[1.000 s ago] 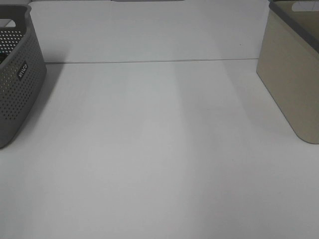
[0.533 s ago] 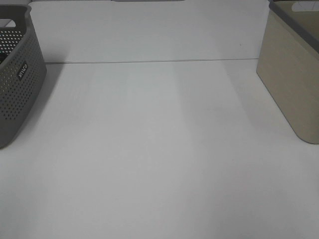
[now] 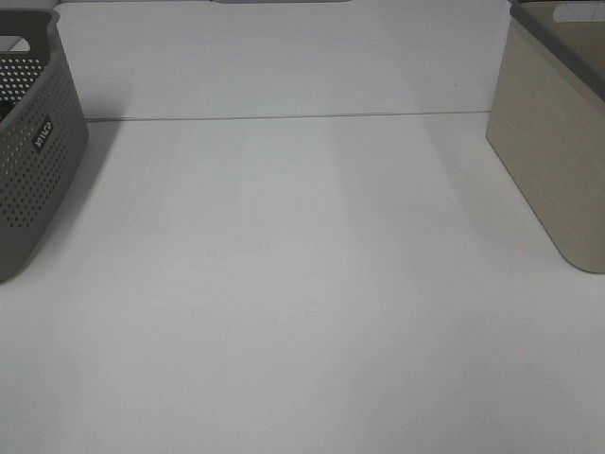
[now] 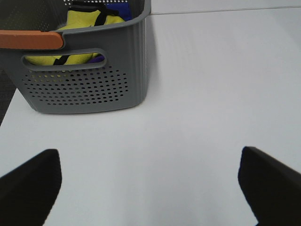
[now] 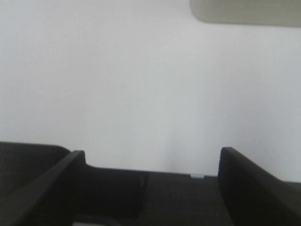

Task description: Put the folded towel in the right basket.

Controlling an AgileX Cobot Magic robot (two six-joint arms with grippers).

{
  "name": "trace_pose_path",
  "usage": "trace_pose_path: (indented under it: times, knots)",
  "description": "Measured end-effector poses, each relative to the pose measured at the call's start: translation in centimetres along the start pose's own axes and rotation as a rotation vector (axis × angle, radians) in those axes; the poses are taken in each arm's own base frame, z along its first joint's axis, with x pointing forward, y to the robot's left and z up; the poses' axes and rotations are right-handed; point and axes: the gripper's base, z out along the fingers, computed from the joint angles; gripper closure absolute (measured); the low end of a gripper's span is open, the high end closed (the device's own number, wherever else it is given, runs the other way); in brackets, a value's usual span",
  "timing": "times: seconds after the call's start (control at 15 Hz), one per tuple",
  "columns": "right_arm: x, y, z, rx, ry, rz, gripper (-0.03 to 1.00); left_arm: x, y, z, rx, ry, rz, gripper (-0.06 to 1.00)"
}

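Note:
The right basket is beige with a grey rim and stands at the table's right edge; its bottom edge also shows in the right wrist view. No folded towel lies on the table. In the left wrist view, yellow cloth and something blue lie inside the grey perforated basket; I cannot tell whether that is the towel. My left gripper is open and empty, a short way in front of that basket. My right gripper is open and empty above bare table. Neither gripper shows in the high view.
The grey perforated basket stands at the table's left edge and has an orange handle grip. The white table runs between the two baskets, with a seam across its back.

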Motion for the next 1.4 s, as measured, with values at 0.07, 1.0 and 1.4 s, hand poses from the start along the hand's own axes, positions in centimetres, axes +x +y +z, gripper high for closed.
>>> trace_pose_path:
  times: [0.07, 1.0, 1.4]
  knots:
    - [0.5, 0.1, -0.5, 0.008, -0.075, -0.004, 0.24, 0.0, 0.0, 0.0, 0.0, 0.0, 0.0, -0.02]
    - [3.6, 0.5, -3.4, 0.045, -0.381, -0.031, 0.24, 0.0, 0.0, 0.0, 0.0, 0.0, 0.0, -0.02]
    - [3.7, 0.5, -3.4, 0.045, -0.388, -0.031, 0.24, 0.0, 0.0, 0.0, 0.0, 0.0, 0.0, -0.02]
